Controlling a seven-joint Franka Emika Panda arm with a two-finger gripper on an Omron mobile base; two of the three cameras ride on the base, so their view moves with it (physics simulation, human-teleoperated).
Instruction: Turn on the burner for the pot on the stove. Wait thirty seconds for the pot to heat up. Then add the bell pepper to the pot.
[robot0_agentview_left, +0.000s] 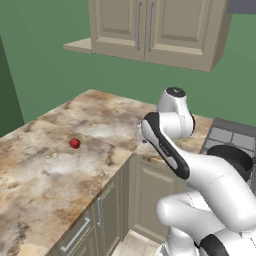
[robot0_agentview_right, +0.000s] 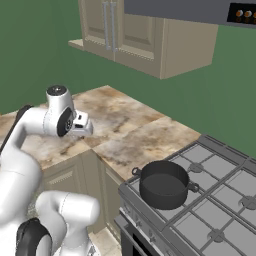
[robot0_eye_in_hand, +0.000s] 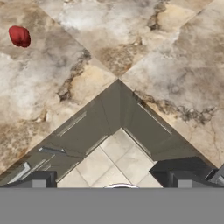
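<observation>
The gripper (robot0_eye_in_hand: 111, 179) is seen in the hand view w/ its two dark finger tips (robot0_eye_in_hand: 37, 180) set wide apart at the bottom edge, nothing held betw. them; jaws are spread. It is pointed down over the inner corner of the L-shaped marble countertop (robot0_eye_in_hand: 175, 78), above the beige base cabinets (robot0_eye_in_hand: 87, 127) and the tiled floor (robot0_eye_in_hand: 113, 157). In the right base view the hand (robot0_agentview_right: 80, 124) is held over the counter's near edge, at the corner where the two runs meet.

The bell pepper (robot0_eye_in_hand: 19, 36) is seen at the upper left of the hand view, lying on the countertop, well apart from the finger tips. In the left base view it (robot0_agentview_left: 74, 143) is seen resting on the left run of the counter (robot0_agentview_left: 45, 170), left of the arm (robot0_agentview_left: 172, 145).

The pot (robot0_agentview_right: 164, 183) is set on the near left grate of the stove (robot0_agentview_right: 220, 200), right of the counter; it looks empty. In the left base view the pot (robot0_agentview_left: 235, 157) is partly hidden behind the arm. Whether a burner is lit can't be told.

Beige wall cabinets (robot0_agentview_left: 150, 30) are hung on the green wall (robot0_agentview_left: 45, 70) above the counter.
</observation>
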